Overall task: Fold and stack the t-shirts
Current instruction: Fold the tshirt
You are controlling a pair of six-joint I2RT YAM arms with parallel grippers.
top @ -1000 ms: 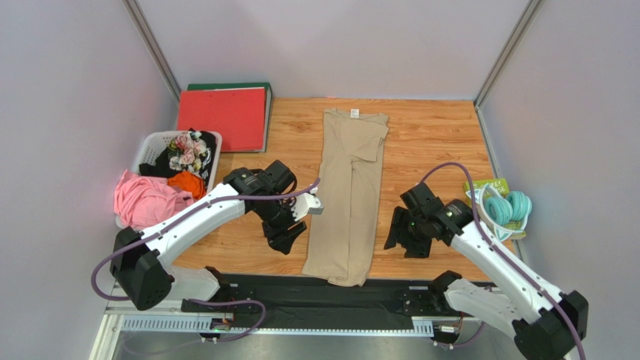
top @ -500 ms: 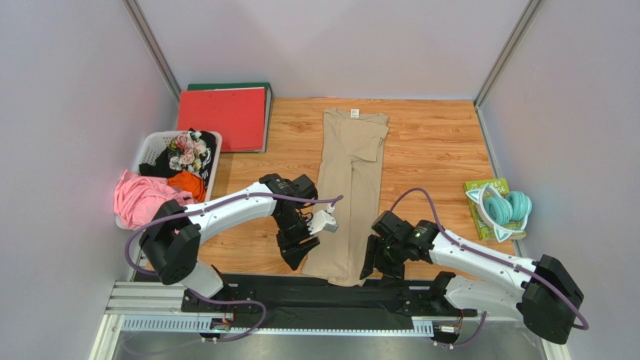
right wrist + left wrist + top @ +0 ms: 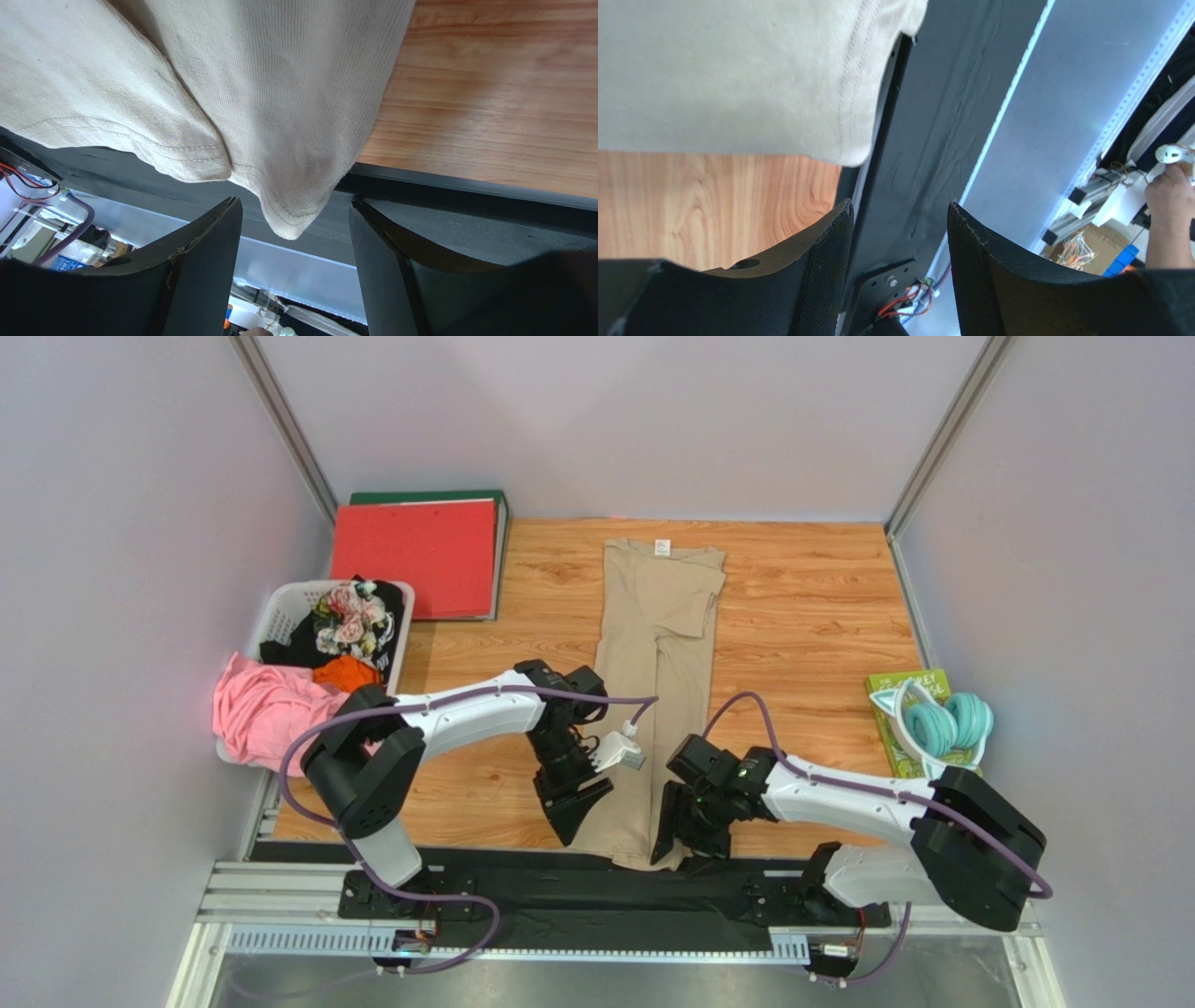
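Note:
A tan-beige t-shirt (image 3: 655,665) lies folded in a long narrow strip down the middle of the wooden table, a small white label at its far end; its near hem hangs over the table's front edge. My left gripper (image 3: 572,812) is open at the hem's left corner (image 3: 829,105), nothing between its fingers. My right gripper (image 3: 671,840) is open at the hem's right corner (image 3: 295,203), which hangs just in front of its fingers without touching them.
A white basket (image 3: 281,623) of mixed clothes with a pink garment (image 3: 267,711) hanging out stands at the left. A red binder (image 3: 418,553) lies at the back left. Teal headphones (image 3: 943,721) on a green box sit at the right edge. A black rail (image 3: 589,889) runs along the front.
Both arms have swung inward and toward the table's near edge, each gripper coming down to a near corner of the shirt's hem. The shirt has not moved.

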